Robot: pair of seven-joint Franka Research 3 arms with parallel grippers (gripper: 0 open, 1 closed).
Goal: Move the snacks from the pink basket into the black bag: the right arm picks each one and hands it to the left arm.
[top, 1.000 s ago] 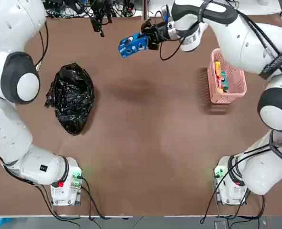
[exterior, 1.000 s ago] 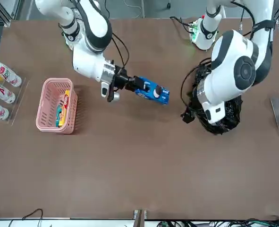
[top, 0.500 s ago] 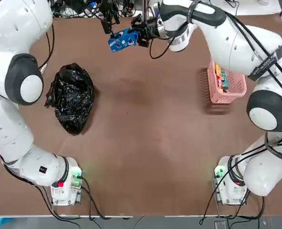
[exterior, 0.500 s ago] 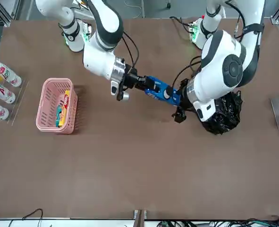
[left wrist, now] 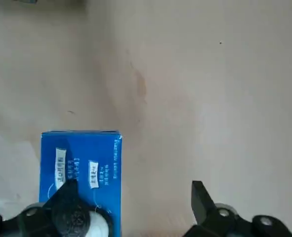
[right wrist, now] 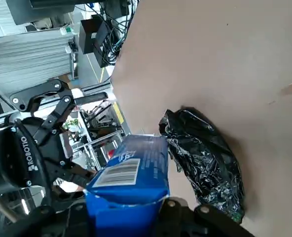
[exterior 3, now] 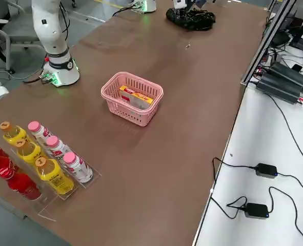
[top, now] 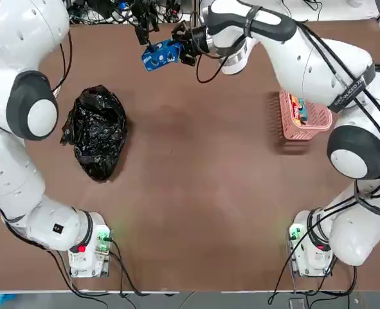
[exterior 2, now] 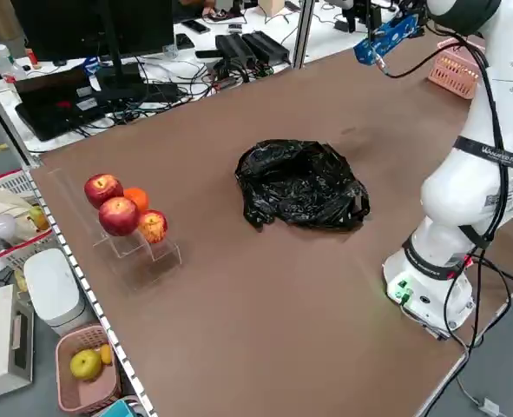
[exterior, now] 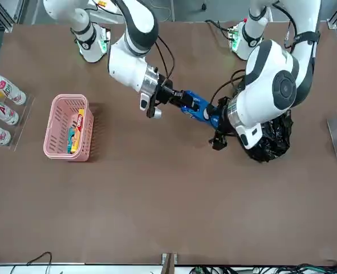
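Two fingers of the right gripper (right wrist: 128,210) held the blue packet (right wrist: 131,177) near the table's far edge. Beside it was the left gripper (left wrist: 136,190), its fingers wide open, one overlapping the packet in the wrist view. The black bag (top: 96,132) lay at left; at right, the pink basket (exterior: 53,127) contained the yellow-orange packet (exterior: 77,131) and teal packet (exterior: 70,140).

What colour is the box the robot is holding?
The box is blue, with a white striped label on it. It shows best in the right wrist view.
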